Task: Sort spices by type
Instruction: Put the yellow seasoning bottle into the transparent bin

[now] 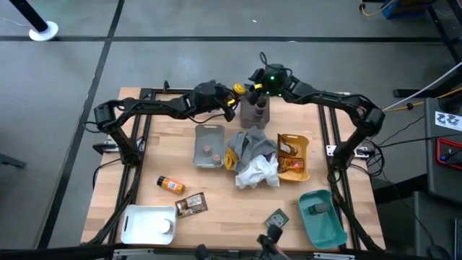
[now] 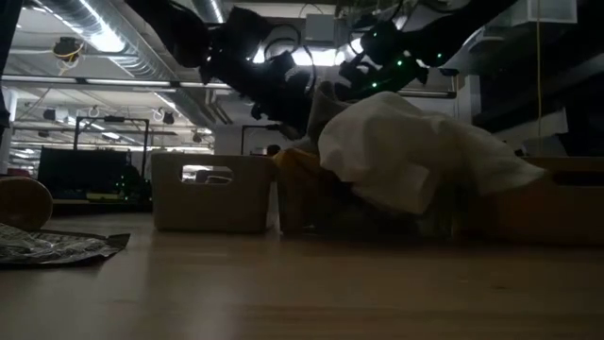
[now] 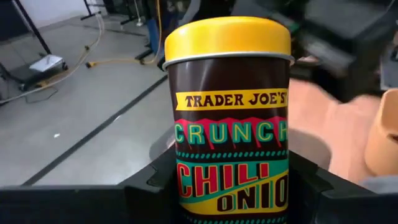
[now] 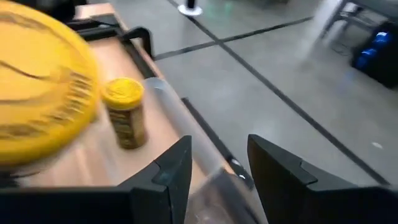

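Wooden table [image 1: 216, 180] under both arms is cluttered, but sorting looks well under way: an orange bottle [image 1: 170, 185] and a brown packet [image 1: 191, 205] lie loose, and small pots [image 1: 210, 152] sit in a grey tray [image 1: 208, 131]. At the far edge the left gripper [image 3: 233, 186] clamps a dark jar [image 3: 230, 118] with a yellow lid, its label bright. Beside it the right gripper [image 4: 219, 163] hangs empty, fingers apart, near another yellow-lidded jar [image 4: 125, 112].

A pale wooden table [image 1: 216, 220] stands on a grey concrete floor [image 1: 180, 58] crossed by dark seam lines. Behind it the room is dim, with silver ceiling ducts [image 2: 142, 61] and a long bright strip light [image 2: 99, 33] overhead.
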Available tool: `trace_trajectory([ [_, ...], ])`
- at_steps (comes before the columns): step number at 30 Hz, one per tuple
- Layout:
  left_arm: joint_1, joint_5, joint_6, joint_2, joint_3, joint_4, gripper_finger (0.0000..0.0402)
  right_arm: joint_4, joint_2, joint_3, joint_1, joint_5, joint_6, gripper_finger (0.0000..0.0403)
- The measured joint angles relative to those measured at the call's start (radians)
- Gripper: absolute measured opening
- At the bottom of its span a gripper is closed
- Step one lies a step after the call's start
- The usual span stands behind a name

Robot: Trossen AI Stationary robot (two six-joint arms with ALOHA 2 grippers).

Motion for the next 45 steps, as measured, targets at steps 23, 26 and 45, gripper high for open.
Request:
trace_trajectory([
  [23,0.084,0.035,0.126,0.137,-0.013,0.103,0.0169,0.094,0.086,-0.002,0.044,-0.029,-0.011,0.0156],
  [26,0.084,0.037,0.127,0.142,-0.014,0.099,0.0169,0.078,0.086,-0.001,0.044,-0.04,-0.011,0.0156],
  [45,0.096,0.04,0.201,0.244,-0.016,0.144,0.0169,0.035,0.079,0.005,0.048,-0.085,-0.059,0.0156],
])
